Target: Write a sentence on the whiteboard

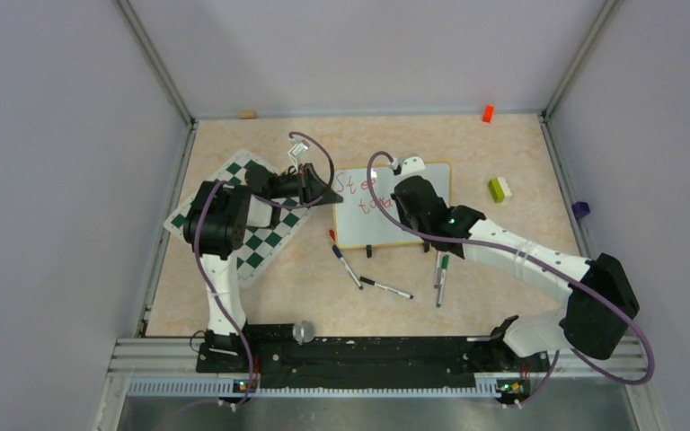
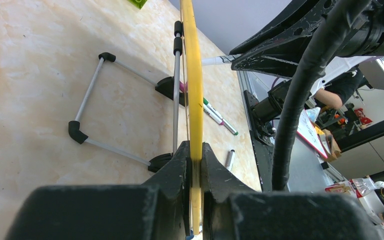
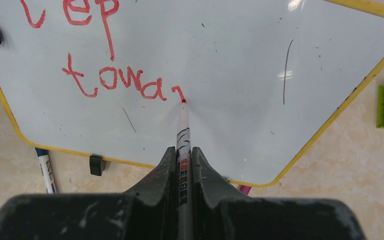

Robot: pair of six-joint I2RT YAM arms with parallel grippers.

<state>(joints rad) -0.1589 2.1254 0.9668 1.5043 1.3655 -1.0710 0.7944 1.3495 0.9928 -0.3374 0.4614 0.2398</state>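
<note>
Top external view gives me the whiteboard (image 1: 364, 232) near the middle of the table (image 1: 521, 260), just right of the chessboard mat (image 1: 265, 247). The left gripper (image 1: 327, 192) has it by the left edge. On the left wrist view both fingers (image 2: 175, 170) are pressed tight on the yellow frame, which I see edge-on. The right gripper (image 3: 182, 155) is closed around one red marker (image 3: 183, 127), and the tip of this marker touches the white surface.

The sentence (image 3: 110, 77) is in red. I read "Step" on the first line and "towa" on the second, with one small stroke begun exactly at the tip. So two lines of writing are there.

Now the counting. On the table below the board lie loose markers (image 1: 386, 288): I count four, but two on the right lie very close together, so I am not fully sure. The board has two black feet (image 3: 96, 165) at its near edge. Small blocks are four: one green-and-white brick (image 1: 500, 189) right of the board, one orange block (image 1: 487, 113) and one wood-coloured block (image 1: 248, 114) at the far edge, and one purple block (image 1: 580, 209) at the right edge.
</note>
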